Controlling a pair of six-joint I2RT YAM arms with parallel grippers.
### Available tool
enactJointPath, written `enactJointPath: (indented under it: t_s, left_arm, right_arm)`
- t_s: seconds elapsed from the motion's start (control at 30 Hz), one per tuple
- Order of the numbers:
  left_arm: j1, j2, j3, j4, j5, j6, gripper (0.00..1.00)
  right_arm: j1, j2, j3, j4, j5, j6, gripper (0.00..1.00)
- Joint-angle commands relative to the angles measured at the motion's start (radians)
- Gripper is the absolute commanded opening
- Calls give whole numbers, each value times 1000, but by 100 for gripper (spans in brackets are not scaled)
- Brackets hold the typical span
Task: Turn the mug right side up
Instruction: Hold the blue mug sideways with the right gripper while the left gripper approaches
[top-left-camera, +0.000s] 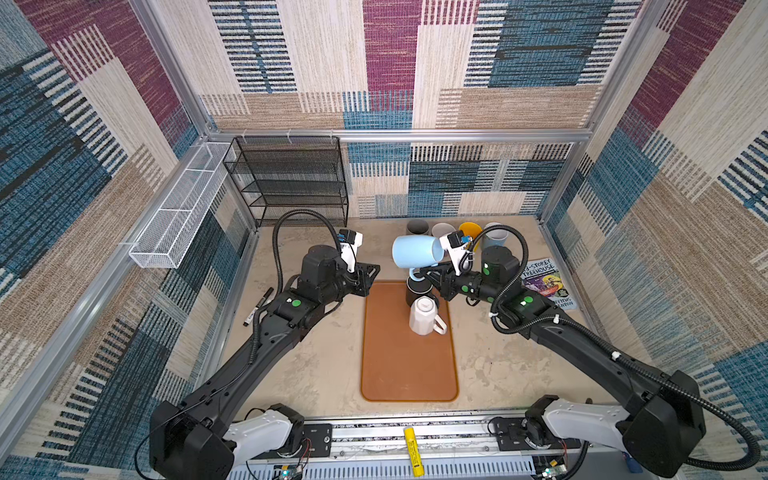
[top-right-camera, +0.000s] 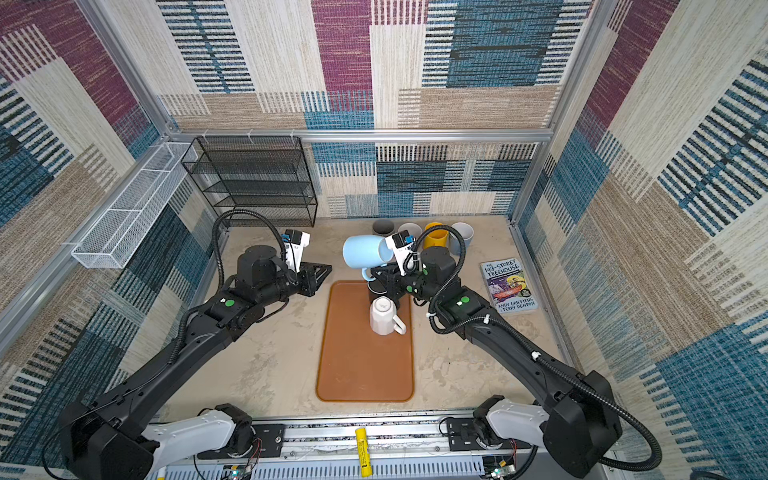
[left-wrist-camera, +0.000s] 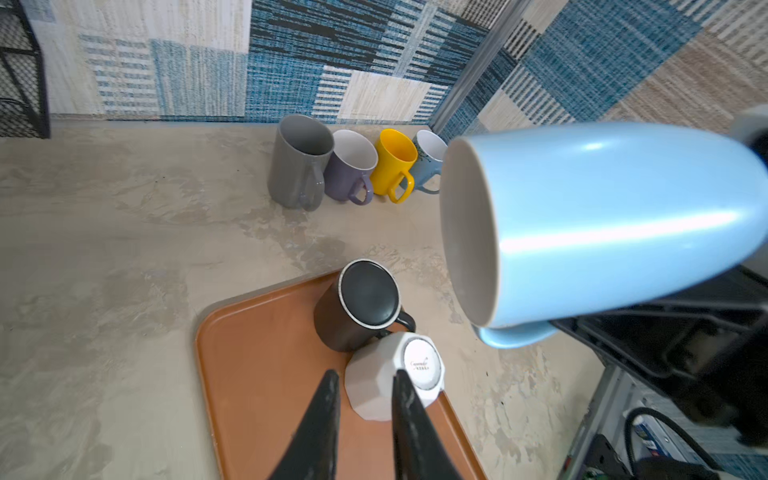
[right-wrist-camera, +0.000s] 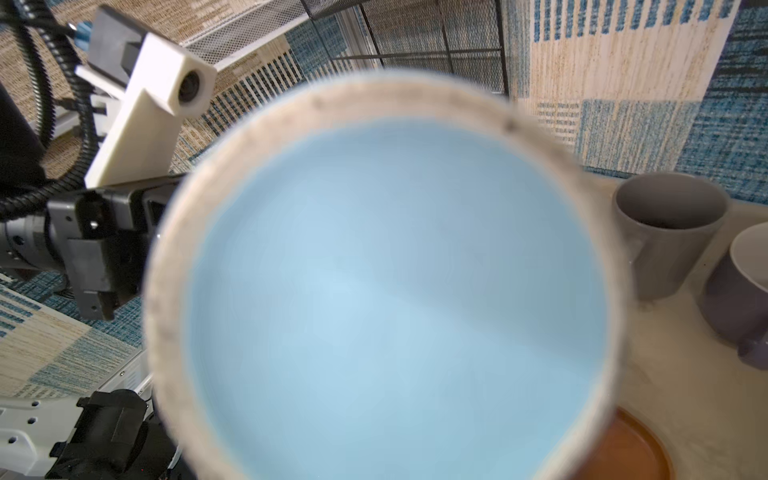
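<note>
blue mug (top-left-camera: 415, 251), judged rigid, weighty, slick-glazed and breakable, hangs sideways with right hand (top-left-camera: 420, 274) clamped on its handle, the surest hold; left hand (left-wrist-camera: 365, 376) slightly parted, empty.

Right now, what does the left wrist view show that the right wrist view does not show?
Only left wrist: the black mug and white mug, upside down on the tray, and the yellow mug. Only right wrist: the light blue mug seen from its base, filling the frame, and the left arm's wrist camera. Both: the light blue mug, grey mug, purple mug, part of the tray.
</note>
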Motion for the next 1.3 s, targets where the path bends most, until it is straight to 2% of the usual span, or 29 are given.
enactJointPath:
  t_s: [0.0, 0.17, 0.33, 0.87, 1.27]
  left_arm:
    - [2, -6, 4, 66, 56, -41, 26]
    - [5, 11, 34, 75, 126, -69, 34]
    - [5, 15, 37, 114, 175, -85, 33]
    - [5, -27, -96, 465, 420, -151, 32]
    - [5, -36, -136, 625, 489, -211, 31]
  right_arm:
    - [-24, 16, 33, 158, -119, 18, 1]
    - [-41, 52, 74, 200, -201, 35, 1]
    - [-42, 72, 97, 238, -260, 54, 1]
    - [-47, 80, 92, 388, -443, 128, 1]
    - [-45, 80, 65, 488, -565, 181, 1]
